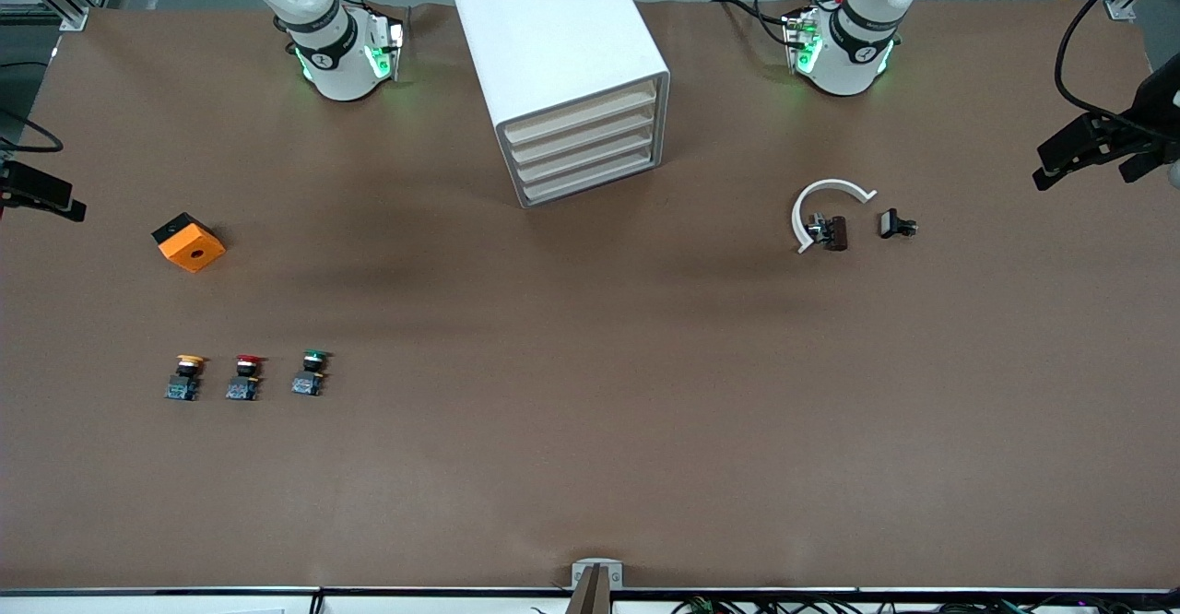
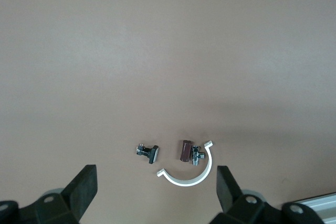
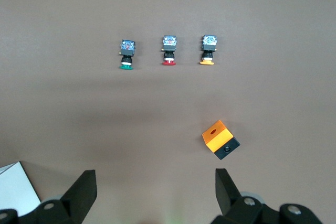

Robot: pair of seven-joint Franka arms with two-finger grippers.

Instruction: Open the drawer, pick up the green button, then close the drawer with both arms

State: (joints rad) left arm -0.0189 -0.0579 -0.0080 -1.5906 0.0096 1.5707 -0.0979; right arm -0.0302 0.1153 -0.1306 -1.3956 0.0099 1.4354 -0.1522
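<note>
Left gripper [image 2: 155,187] up over the table's end by the left arm, fingers spread wide, nothing held; below it a white curved clip [image 2: 188,172], a small brown-and-metal fitting [image 2: 188,151] inside its curve, and a small dark metal piece [image 2: 147,152] just beside. Right gripper [image 3: 155,188] up over the right arm's end of the table, fingers likewise spread wide and empty. White cabinet [image 1: 560,65] standing between the two arm bases, all four drawers [image 1: 584,149] shut flush. Green button [image 1: 312,372] on the open table, toward the right arm's end, nearer the front camera than the cabinet, in a row beside a red button [image 1: 244,378] and a yellow button [image 1: 184,378], each apart. Orange block [image 1: 189,242] with a black base lying between that row and the right arm's base
</note>
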